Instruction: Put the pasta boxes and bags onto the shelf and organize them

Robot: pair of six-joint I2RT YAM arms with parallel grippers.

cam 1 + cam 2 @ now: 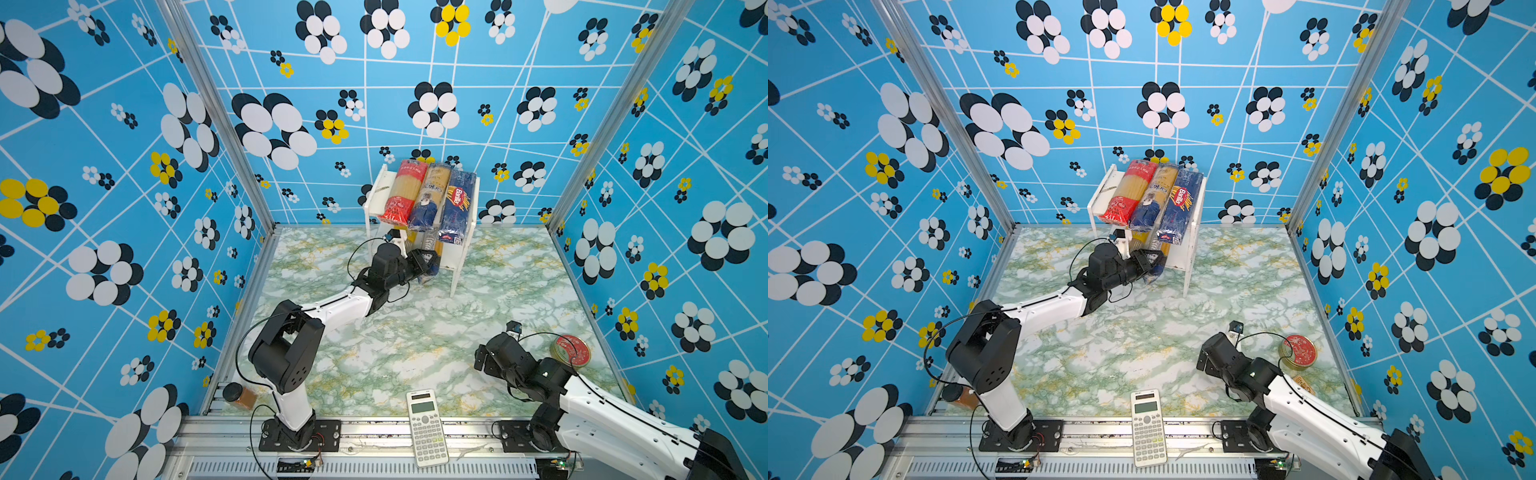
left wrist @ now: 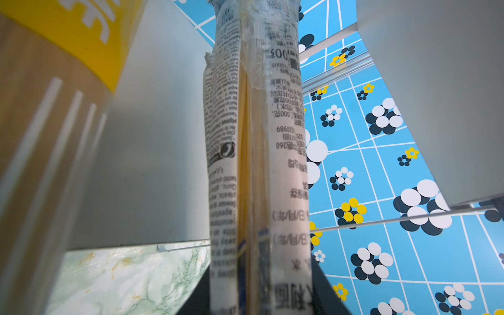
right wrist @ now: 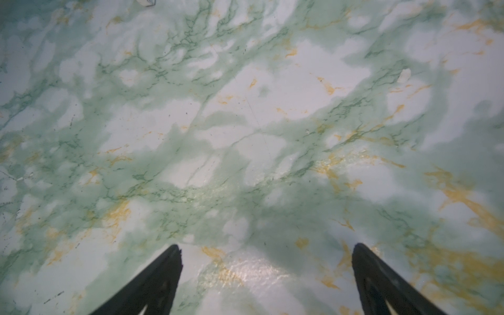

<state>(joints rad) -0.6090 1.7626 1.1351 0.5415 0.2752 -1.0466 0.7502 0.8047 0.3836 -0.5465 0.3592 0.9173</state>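
The white two-tier shelf [image 1: 460,266] [image 1: 1189,259] stands at the back of the table. Its top board carries a red-ended clear bag [image 1: 401,191], a navy-ended clear bag [image 1: 428,199] and a dark blue Barilla box [image 1: 457,208], side by side. My left gripper [image 1: 428,259] [image 2: 259,300] is at the front of the lower tier, shut on another navy-ended clear spaghetti bag [image 2: 259,163] [image 1: 429,275] that points into the shelf. In the left wrist view a yellow bag [image 2: 68,41] lies beside it on the lower tier. My right gripper [image 1: 478,360] [image 3: 266,259] hangs open over bare table at the front right.
A white calculator [image 1: 426,428] lies at the front edge in the middle. A round tin with a red lid [image 1: 570,351] sits at the right by the right arm. A black-lidded jar [image 1: 239,395] lies at the front left corner. Patterned walls close in three sides.
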